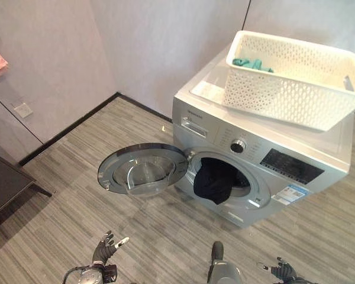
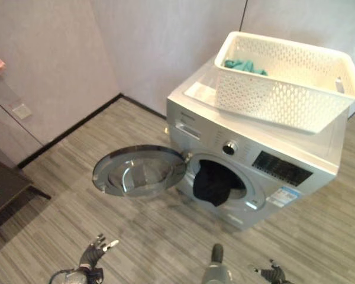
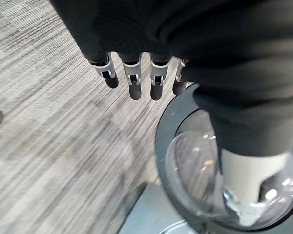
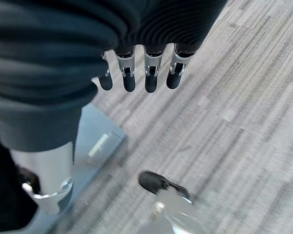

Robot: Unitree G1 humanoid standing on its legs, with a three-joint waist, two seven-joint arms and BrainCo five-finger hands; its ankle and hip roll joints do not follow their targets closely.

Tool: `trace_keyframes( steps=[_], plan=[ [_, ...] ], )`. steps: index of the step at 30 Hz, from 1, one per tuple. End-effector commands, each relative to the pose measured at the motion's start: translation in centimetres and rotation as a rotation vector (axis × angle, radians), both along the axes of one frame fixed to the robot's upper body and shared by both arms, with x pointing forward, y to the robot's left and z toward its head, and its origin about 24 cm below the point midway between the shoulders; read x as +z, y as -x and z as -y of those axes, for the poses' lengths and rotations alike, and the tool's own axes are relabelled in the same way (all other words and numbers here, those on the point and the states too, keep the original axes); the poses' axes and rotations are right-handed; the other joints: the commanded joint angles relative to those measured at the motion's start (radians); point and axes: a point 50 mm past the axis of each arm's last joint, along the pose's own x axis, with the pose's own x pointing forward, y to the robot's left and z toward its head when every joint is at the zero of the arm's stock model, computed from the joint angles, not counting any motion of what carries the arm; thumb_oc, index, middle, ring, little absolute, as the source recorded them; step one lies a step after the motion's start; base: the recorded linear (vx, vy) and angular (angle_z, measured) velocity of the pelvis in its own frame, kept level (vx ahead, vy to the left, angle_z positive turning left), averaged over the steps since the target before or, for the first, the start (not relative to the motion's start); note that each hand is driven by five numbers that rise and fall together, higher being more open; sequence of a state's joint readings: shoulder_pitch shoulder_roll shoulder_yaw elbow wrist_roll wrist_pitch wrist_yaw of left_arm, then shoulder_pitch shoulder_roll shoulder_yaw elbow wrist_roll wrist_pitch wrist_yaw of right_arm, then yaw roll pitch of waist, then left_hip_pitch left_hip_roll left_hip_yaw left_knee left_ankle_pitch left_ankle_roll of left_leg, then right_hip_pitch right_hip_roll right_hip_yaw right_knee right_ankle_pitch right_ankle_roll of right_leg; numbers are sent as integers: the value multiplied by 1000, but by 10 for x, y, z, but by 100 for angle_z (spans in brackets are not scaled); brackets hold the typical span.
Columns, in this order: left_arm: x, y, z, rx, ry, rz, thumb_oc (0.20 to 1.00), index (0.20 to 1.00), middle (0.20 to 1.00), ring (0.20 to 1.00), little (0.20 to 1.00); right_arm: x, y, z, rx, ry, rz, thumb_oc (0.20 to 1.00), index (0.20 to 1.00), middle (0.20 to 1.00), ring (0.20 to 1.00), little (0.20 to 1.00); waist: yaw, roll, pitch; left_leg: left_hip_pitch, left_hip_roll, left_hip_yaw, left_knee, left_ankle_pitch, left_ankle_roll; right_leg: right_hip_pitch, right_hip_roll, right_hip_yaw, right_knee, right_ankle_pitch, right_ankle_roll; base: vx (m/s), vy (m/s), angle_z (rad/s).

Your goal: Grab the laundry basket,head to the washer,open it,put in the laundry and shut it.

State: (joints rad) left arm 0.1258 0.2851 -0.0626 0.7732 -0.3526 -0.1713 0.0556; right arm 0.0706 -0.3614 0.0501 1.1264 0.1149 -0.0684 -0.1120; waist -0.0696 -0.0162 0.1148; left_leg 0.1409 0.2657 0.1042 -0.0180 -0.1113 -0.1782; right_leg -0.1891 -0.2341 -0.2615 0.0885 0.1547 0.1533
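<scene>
Two garments matter now: a dark garment hangs half out of the drum opening of the washer, draped over the lower lip of the port, and a teal cloth lies in the far corner of the white laundry basket, which sits on top of the washer, tilted and set back from the front edge. The round door stands swung wide to the left, glass bowl facing out. Both hands are low and clear of everything: the left hand has its fingers relaxed and spread, holding nothing, and in its wrist view they hang straight above the floor beside the door's rim; the right hand is likewise released, fingers straight and empty in its own wrist view. I judge the dark garment soft, light and limp, so it will sag and snag on the lip; it is best bunched at the hanging fold and pushed deep into the drum so nothing catches in the seal. The teal cloth should handle the same way, pinched at any raised fold. The basket looks stiff, light plastic, and may slide if nudged. The door is rigid and wants a push on its outer rim.
</scene>
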Motion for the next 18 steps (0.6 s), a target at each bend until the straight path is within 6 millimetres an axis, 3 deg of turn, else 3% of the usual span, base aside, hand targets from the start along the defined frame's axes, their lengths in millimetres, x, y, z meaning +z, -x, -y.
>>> trace_keyframes(
  steps=[1, 2, 5, 6, 7, 8, 10, 11, 12, 13, 15, 16, 17, 18],
  plan=[
    [25, -28, -14, 6, -94, 150, 1000, 1000, 1000, 1000, 1000, -3, -1, -8, -56, -13, 20, 1000, 1000, 1000, 1000, 1000, 6, -31, 37, -12, 2, -29, 66, -43, 62, -34, -32, 47, 100, -97, 18, 139, -285, 3],
    [23, -29, -11, 7, -109, 145, 1000, 1000, 1000, 1000, 1000, -8, 4, -15, -63, -33, -9, 1000, 1000, 1000, 1000, 1000, 24, -31, 35, -25, 26, -44, 115, -3, 57, -10, 6, 47, 97, -123, -3, 104, -224, -3],
    [19, -27, -6, -17, -111, 122, 1000, 1000, 1000, 1000, 1000, -13, 6, -25, -48, -64, -31, 1000, 1000, 1000, 1000, 1000, 35, -35, 26, -38, 41, -62, 163, 45, 57, 15, 37, 49, 79, -140, -24, 116, -188, -12],
    [16, -25, -2, -30, -101, 106, 1000, 1000, 1000, 1000, 1000, -15, 6, -30, -39, -79, -41, 1000, 1000, 1000, 1000, 1000, 46, -35, 27, -57, 49, -81, 212, 85, 61, 39, 59, 51, 63, -153, -40, 178, -316, -16],
    [13, -22, 0, -48, -100, 83, 1000, 1000, 1000, 1000, 1000, -18, 3, -41, 5, -101, -51, 1000, 1000, 1000, 1000, 1000, 69, -44, 45, -134, 60, -142, 366, 157, 86, 75, 97, 65, 48, -179, -79, 120, -249, -17],
    [13, -23, 0, -48, -101, 83, 1000, 1000, 1000, 1000, 1000, -18, 3, -41, 5, -102, -51, 1000, 1000, 1000, 1000, 1000, 65, -47, 41, -141, 57, -146, 365, 161, 87, 72, 94, 62, 46, -176, -79, 109, -260, -27],
    [12, -24, 5, -66, -96, 76, 1000, 1000, 1000, 1000, 1000, -18, -6, -53, 72, -122, -32, 1000, 1000, 1000, 1000, 1000, 92, -65, 74, -239, 16, -248, 531, 198, 125, 107, 120, 85, 36, -193, -112, 98, -177, -8],
    [10, -24, 7, -58, -95, 64, 1000, 1000, 1000, 1000, 1000, -15, -20, -64, 132, -140, 13, 1000, 1000, 1000, 1000, 1000, 103, -80, 91, -312, -6, -294, 566, 227, 128, 127, 125, 87, 29, -213, -123, 95, -118, 20],
    [10, -24, 7, -58, -95, 64, 1000, 1000, 1000, 1000, 1000, -15, -20, -64, 132, -140, 13, 1000, 1000, 1000, 1000, 1000, 100, -83, 89, -316, -10, -297, 563, 233, 129, 124, 121, 84, 27, -211, -123, 227, -11, 28],
    [11, -26, 7, -39, -92, 74, 1000, 1000, 1000, 1000, 1000, -11, -35, -73, 200, -150, 54, 1000, 1000, 1000, 1000, 1000, 121, -84, 95, -358, -44, -303, 474, 171, 124, 142, 128, 93, 12, -228, -114, 208, 85, 15],
    [12, -27, 7, -36, -89, 89, 1000, 1000, 1000, 1000, 1000, -9, -42, -76, 222, -154, 76, 1000, 1000, 1000, 1000, 1000, 130, -86, 93, -370, -54, -300, 401, 158, 114, 145, 127, 101, 4, -234, -106, 186, 92, -13],
    [14, -28, 7, -37, -94, 99, 1000, 1000, 1000, 1000, 1000, -7, -49, -77, 238, -153, 94, 1000, 1000, 1000, 1000, 1000, 147, -81, 97, -379, -62, -301, 293, 142, 98, 155, 133, 112, 1, -248, -101, 99, 60, -41],
    [14, -28, 7, -37, -94, 99, 1000, 1000, 1000, 1000, 1000, -7, -49, -77, 238, -153, 94, 1000, 1000, 1000, 1000, 1000, 147, -81, 96, -379, -62, -301, 291, 143, 98, 155, 133, 112, 0, -248, -101, 323, 249, -52],
    [20, -35, 7, -61, -106, 135, 1000, 1000, 1000, 1000, 1000, 0, -68, -81, 268, -146, 148, 1000, 1000, 1000, 1000, 1000, 202, -52, 101, -429, -87, -353, 96, 218, 65, 184, 151, 125, -9, -270, -85, 233, 184, -63]
  ],
)
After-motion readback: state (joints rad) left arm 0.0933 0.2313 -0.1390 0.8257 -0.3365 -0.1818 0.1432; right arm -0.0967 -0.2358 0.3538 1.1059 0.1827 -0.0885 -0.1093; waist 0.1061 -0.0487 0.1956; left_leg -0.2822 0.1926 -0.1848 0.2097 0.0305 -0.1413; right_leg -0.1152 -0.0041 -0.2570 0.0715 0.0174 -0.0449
